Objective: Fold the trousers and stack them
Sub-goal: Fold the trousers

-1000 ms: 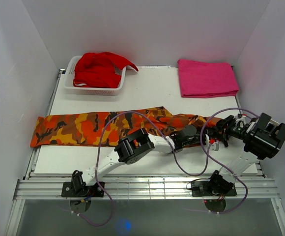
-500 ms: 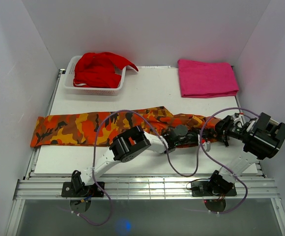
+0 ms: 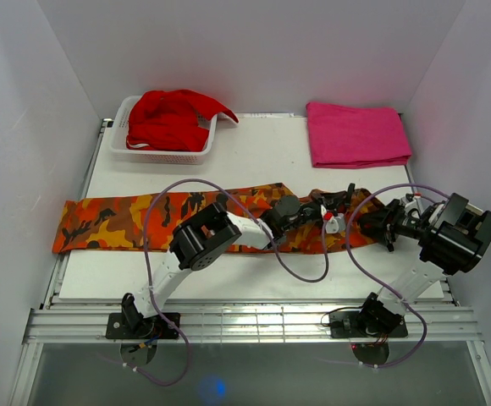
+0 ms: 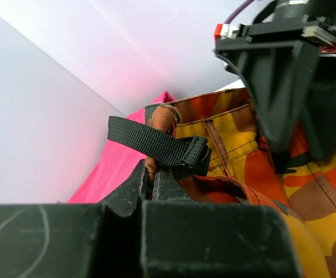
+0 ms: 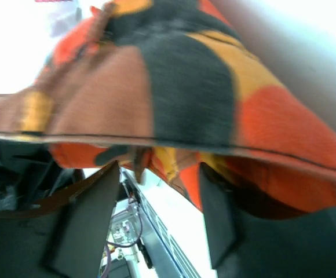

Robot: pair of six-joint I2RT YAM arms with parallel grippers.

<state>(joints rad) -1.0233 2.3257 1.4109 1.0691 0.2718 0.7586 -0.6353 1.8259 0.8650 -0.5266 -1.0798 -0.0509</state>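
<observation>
I have the left gripper [image 3: 337,205] clamped on the waistband end of the trousers [image 3: 135,222], which stretch leftward across the table [image 3: 254,161]; the right gripper [image 3: 379,225], jaws apart, sits just right of it.

White bench [image 3: 254,161] boxed in by plain white walls [image 3: 254,51] at left, back and right. Slotted aluminium rail [image 3: 254,326] along near edge. Glossy grey surface [image 3: 76,381] below, small blue glint. Even, diffuse light; soft shadows.

Trousers [image 3: 118,222] stretched left to right across the table [image 3: 262,161], garment [image 3: 169,118] in basket [image 3: 165,155] back left, folded cloth [image 3: 357,134] back right
</observation>
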